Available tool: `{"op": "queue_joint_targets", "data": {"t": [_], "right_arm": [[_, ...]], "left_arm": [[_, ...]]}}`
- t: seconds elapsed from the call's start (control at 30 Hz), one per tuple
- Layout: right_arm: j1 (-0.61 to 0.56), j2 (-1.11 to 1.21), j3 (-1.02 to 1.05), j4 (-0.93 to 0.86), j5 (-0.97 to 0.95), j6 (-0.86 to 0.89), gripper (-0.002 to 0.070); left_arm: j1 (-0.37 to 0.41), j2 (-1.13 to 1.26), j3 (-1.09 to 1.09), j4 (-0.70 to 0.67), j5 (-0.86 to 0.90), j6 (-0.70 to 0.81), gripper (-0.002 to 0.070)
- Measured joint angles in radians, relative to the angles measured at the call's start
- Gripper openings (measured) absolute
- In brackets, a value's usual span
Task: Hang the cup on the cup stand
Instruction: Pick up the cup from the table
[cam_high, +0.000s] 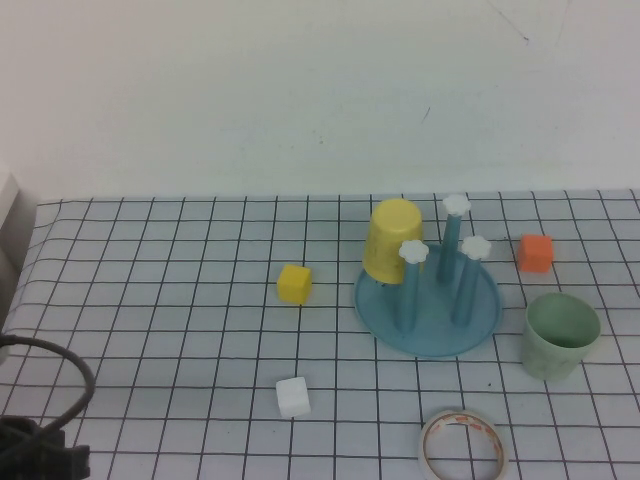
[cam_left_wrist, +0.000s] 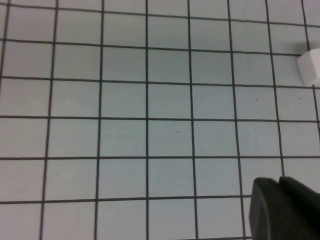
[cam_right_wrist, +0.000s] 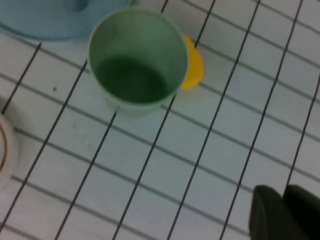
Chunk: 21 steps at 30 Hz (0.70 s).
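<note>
I note the mint-green cup (cam_high: 561, 335) upright on the counter (cam_high: 180, 330) just beside the cup stand (cam_high: 428, 312); left gripper (cam_left_wrist: 285, 210) shut and empty, right gripper (cam_right_wrist: 282, 212) jaws' opening cannot be told; a poor grasp risks toppling the thin-walled cup.

Pale mint-green tapered plastic cup (cam_high: 560, 335) (cam_right_wrist: 136, 61): plain, no handle, standing upright, mouth open upward, on the gridded table at about four o'clock from the stand, just beside its rim.

Round light-blue plastic cup stand (cam_high: 428, 310) (cam_right_wrist: 45, 27): flat tray with upright blue pegs capped by white flower shapes; a yellow cup sits inverted on the peg at ten o'clock.
</note>
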<state>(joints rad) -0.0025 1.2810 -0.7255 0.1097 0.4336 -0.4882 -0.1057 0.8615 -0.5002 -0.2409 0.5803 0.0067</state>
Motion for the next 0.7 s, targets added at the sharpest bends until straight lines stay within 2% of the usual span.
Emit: {"op": "queue_joint_targets", "data": {"t": [0.1, 0.2, 0.3, 0.5, 0.7], "right_arm": [[0.000, 0.099, -0.096, 0.048, 0.000, -0.036, 0.0146], [0.000, 0.198, -0.184, 0.151, -0.004, -0.078, 0.0305], [0.000, 0.292, -0.247, 0.268, 0.000, -0.151, 0.0399], [0.000, 0.481, -0.332, 0.490, 0.011, -0.350, 0.0433], [0.000, 0.645, -0.389, 0.533, -0.011, -0.430, 0.0434]], "left_arm": [[0.000, 0.013, 0.000, -0.034, -0.003, 0.036, -0.0001], [0.000, 0.013, 0.000, -0.067, -0.007, 0.086, -0.0001], [0.000, 0.013, 0.000, -0.097, -0.011, 0.127, -0.0001], [0.000, 0.013, 0.000, -0.122, -0.015, 0.169, -0.0001], [0.000, 0.013, 0.000, -0.173, -0.009, 0.201, -0.0001]]}}
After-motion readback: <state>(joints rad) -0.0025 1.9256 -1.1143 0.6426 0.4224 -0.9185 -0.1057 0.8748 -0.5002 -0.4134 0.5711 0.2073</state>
